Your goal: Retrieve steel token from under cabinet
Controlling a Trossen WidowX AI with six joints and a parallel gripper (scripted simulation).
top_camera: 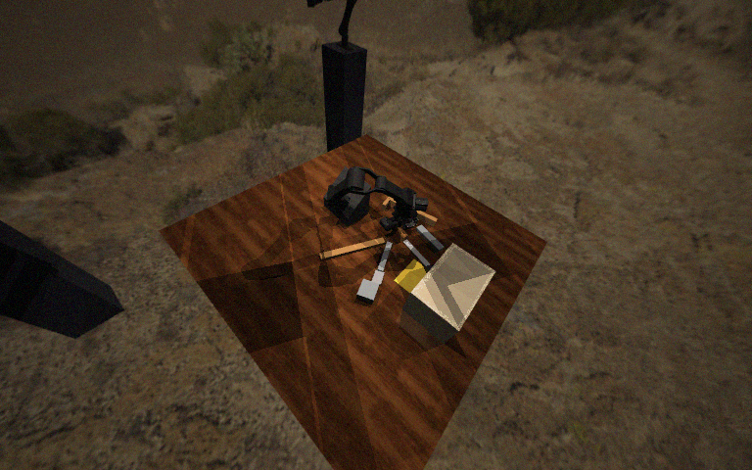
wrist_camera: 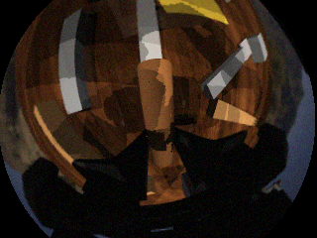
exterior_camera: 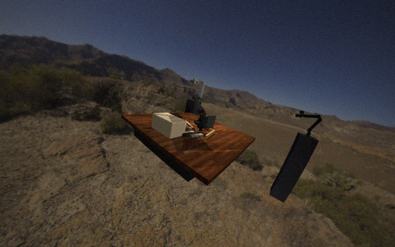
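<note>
The pale box-shaped cabinet stands on the table. The yellow marked area lies against its front. I cannot make out the steel token or the vent slots. My gripper is low over the table, in front of the marked area. It is shut on the brown round handle of the middle tool. That tool's narrow grey blade points toward the cabinet. The fingers hide part of the handle. Whether the tool touches the table cannot be told.
One grey bar lies on one side of the held tool. On the other side lies a grey bar with a broad block end, near a light wooden bar. The wooden table carries them.
</note>
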